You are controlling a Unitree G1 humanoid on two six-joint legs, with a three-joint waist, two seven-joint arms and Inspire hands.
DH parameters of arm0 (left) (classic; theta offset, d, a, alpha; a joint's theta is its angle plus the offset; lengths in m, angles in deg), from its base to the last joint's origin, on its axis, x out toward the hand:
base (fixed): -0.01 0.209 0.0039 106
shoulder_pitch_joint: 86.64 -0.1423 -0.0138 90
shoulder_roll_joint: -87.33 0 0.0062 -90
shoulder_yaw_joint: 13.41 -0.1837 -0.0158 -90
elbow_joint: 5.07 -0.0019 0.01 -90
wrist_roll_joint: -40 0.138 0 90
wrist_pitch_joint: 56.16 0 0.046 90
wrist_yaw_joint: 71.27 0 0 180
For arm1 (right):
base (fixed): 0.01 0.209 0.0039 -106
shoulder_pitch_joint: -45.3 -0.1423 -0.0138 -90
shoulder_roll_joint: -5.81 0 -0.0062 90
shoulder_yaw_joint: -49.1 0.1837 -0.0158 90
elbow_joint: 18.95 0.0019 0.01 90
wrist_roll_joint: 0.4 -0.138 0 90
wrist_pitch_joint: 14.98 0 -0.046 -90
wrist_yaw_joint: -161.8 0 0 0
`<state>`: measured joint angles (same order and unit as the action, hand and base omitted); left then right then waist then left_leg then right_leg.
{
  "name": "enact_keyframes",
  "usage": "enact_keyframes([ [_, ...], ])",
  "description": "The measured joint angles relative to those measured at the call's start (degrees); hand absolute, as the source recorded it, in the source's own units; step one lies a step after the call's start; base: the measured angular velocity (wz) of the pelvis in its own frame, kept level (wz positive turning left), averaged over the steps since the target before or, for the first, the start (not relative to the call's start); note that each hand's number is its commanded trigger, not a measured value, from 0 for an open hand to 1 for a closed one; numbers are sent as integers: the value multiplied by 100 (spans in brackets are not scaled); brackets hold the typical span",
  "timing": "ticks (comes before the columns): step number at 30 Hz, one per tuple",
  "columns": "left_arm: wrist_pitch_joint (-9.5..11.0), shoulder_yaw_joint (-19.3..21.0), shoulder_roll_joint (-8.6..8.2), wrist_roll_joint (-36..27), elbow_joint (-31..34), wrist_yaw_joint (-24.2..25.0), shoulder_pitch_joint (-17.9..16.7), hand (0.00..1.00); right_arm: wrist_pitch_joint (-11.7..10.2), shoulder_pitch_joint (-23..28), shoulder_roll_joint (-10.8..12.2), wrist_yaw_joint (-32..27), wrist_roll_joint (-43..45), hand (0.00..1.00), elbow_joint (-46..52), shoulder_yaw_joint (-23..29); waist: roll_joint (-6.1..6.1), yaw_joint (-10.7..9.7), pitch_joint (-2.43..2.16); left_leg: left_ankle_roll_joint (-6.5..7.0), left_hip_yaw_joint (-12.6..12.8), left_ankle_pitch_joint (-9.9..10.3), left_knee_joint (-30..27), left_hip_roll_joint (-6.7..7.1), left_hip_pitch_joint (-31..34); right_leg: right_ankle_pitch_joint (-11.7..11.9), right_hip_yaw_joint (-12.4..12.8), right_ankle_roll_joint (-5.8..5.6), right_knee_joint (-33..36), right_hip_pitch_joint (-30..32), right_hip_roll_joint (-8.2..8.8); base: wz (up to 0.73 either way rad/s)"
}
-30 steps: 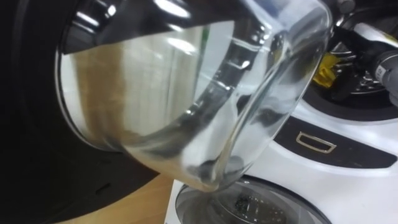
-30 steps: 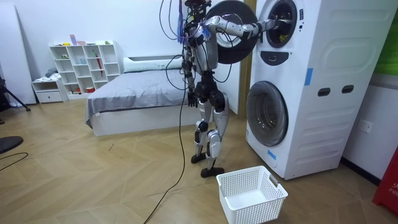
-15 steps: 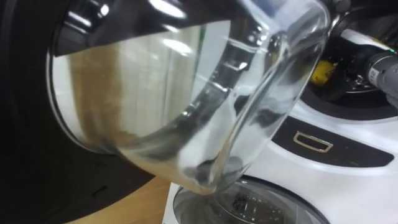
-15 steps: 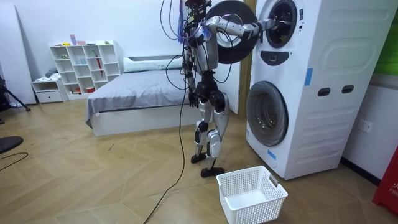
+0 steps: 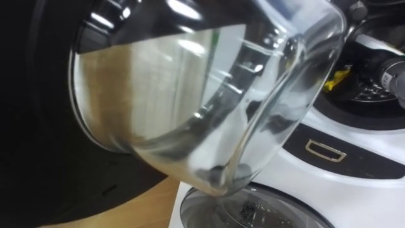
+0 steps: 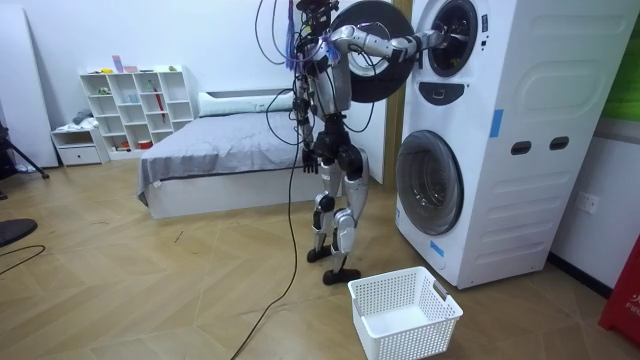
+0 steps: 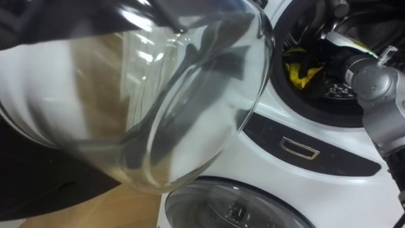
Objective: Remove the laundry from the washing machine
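Well, a yellow piece of clothing (image 7: 302, 71) lies inside the drum (image 7: 332, 95) of the upper of 2 stacked washing machines (image 6: 520, 130), just beside where the right hand (image 6: 437, 41) reaches in. The right arm runs through the round opening, and the hand is sunk among dark parts of the drum, so I cannot tell whether it grasps the clothing or is loose.

On the robot's side of that hand, the upper machine's open door (image 5: 209, 101) bulges its clear glass bowl across both eye views. Below the hand is a dark panel (image 5: 354, 158) with a small framed handle (image 5: 324, 151), and lower still the shut round door (image 6: 430, 182) of the lower machine.

The left hand (image 6: 312, 156) hangs by the robot's hip, well apart from the machines; I cannot tell its state. The robot stands upright before the machines. A white basket (image 6: 405, 312) sits on the wooden floor (image 6: 150, 290), well below both hands and near the robot's feet.
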<state>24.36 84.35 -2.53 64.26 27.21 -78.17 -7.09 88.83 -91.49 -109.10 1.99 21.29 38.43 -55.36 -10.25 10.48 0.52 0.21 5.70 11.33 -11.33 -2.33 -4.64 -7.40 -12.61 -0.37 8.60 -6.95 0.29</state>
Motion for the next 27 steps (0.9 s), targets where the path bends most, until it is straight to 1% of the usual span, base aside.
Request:
enact_keyframes([
  [7,0,-141,25,-2,-24,7,130,0,0,0,-3,-6,-86,100,-1,0,12,-2,7,-1,8,1,-4,0,-23,0,17,0,-1,2,-2,0],
  [10,1,-251,32,-96,-24,6,133,0,-6,0,-6,-43,-255,100,-1,23,40,-25,19,-1,10,0,1,1,-41,1,34,1,-4,2,-3,-1],
  [14,1,-246,32,-116,-23,5,133,0,-23,-13,2,-140,-583,100,7,30,102,-16,17,-2,9,0,71,-1,-67,1,142,2,-3,21,-25,-11],
  [15,1,-246,28,-115,-23,5,133,0,-60,-13,2,-169,-670,100,8,35,134,-17,9,-5,12,-2,75,-1,-87,1,145,2,0,23,-27,-12],
  [17,3,-224,28,-112,-23,4,128,0,-49,-12,23,-199,-694,100,161,42,180,-41,-8,-10,36,-8,86,-2,-92,1,157,2,6,80,-34,-13],
  [18,4,-216,29,-124,-21,2,125,0,-40,-12,23,-214,-691,100,423,61,191,-64,-32,-15,39,-12,91,-2,-50,5,168,8,19,117,-42,-19],
  [19,4,-216,29,-130,-19,-1,117,0,-30,-11,23,-225,-691,100,580,61,205,-73,-35,-15,39,-12,91,-2,-29,8,185,14,18,146,-46,-26],
  [21,4,-216,19,-177,-13,-16,69,0,17,190,23,-294,-685,100,1596,97,281,-170,-47,-17,69,-15,86,-3,27,14,262,35,16,236,-55,-20],
  [22,7,-200,20,-224,-1,-16,50,0,25,300,23,-310,-686,100,1903,134,295,-215,-55,-18,58,-15,86,-3,34,11,272,39,16,241,-54,-6],
  [24,106,-118,21,-247,34,-47,-46,0,58,819,24,-409,-684,100,3212,362,316,-289,-66,-18,78,-15,100,0,2,-4,354,63,17,244,-56,-12],
  [25,132,-121,21,-275,32,-64,-70,0,58,948,24,-428,-688,100,3500,418,316,-295,-66,-18,85,-15,100,-1,-5,-4,389,63,17,245,-60,-26],
  [27,201,-128,2,-548,19,-154,-165,0,134,1384,23,-631,-595,100,4465,515,304,-409,-77,-18,189,-15,106,-4,-8,-4,527,63,18,304,-64,-30],
])
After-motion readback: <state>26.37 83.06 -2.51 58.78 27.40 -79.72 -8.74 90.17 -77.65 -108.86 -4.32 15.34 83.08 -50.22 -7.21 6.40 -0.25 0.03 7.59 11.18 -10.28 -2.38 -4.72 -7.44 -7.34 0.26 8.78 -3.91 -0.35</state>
